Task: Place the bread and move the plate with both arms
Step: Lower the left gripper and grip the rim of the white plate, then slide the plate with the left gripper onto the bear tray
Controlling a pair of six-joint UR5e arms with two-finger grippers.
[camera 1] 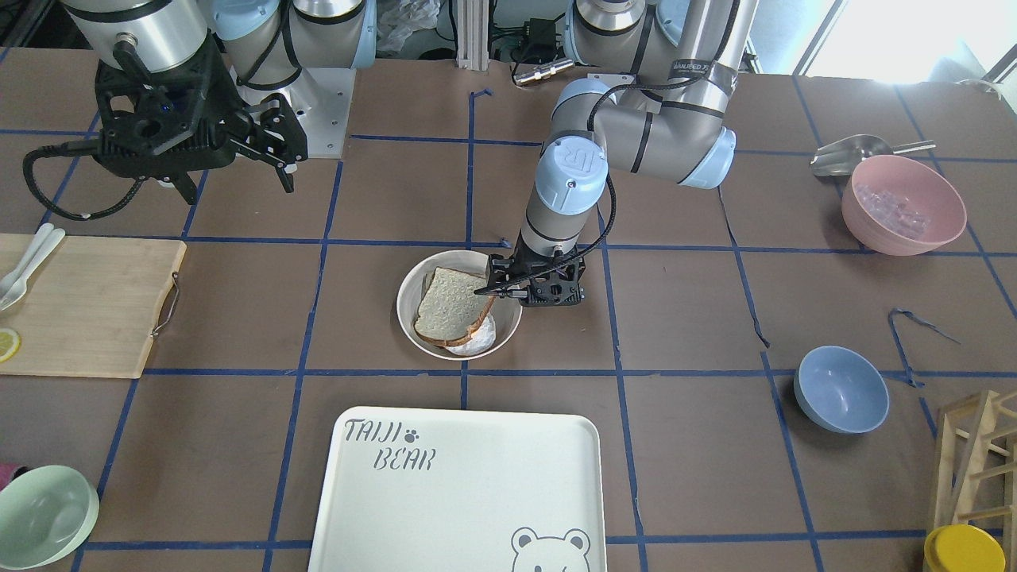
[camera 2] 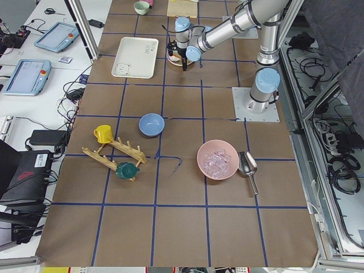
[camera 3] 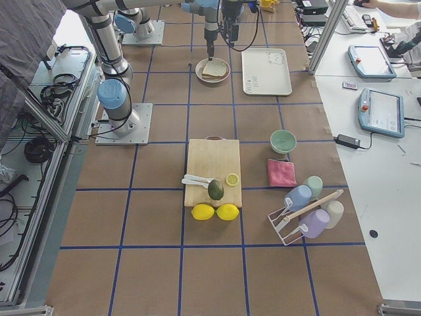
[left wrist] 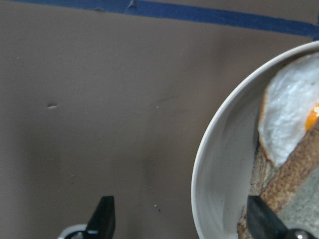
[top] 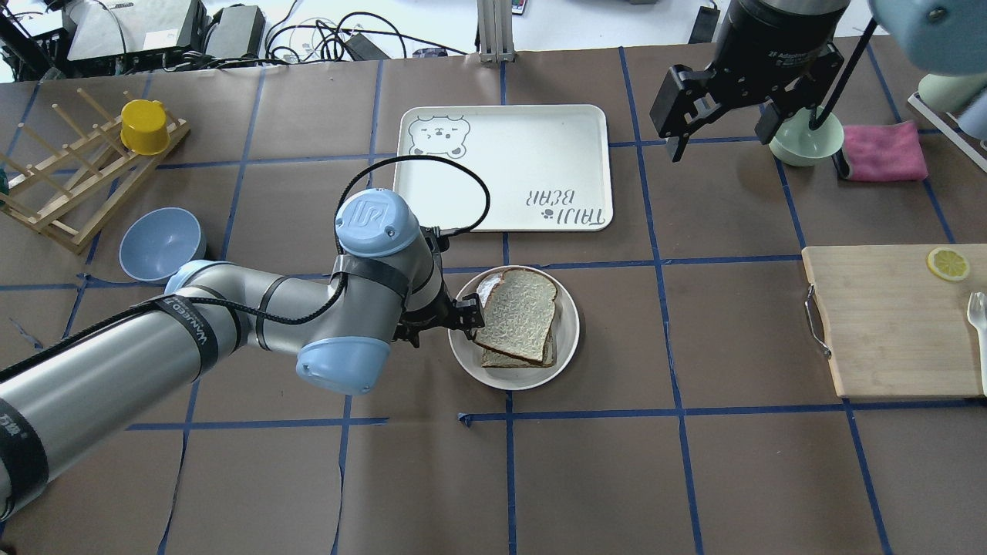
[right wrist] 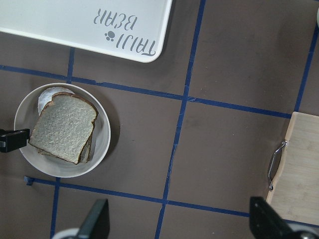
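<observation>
The cream plate (top: 568,339) (camera 1: 407,299) (right wrist: 103,144) sits mid-table. On it lies the bread (top: 518,311) (camera 1: 450,305) (right wrist: 65,127), dark-crusted, on top of a fried egg (left wrist: 285,114) and a second slice (top: 515,359). My left gripper (top: 461,322) (camera 1: 504,295) (left wrist: 182,219) is open and low at the plate's rim (left wrist: 205,174). One finger is outside the rim. The other is inside, over the bread's crust. My right gripper (top: 717,135) (camera 1: 238,184) (right wrist: 180,219) hangs open high above the table, holding nothing.
A white TAIJI BEAR tray (top: 501,166) (camera 1: 477,492) lies just beyond the plate. A wooden cutting board (top: 887,316) with a lemon slice is on my right. A blue bowl (top: 160,243) and a wooden rack (top: 69,185) are on my left. A pink bowl (camera 1: 902,202) is near the base.
</observation>
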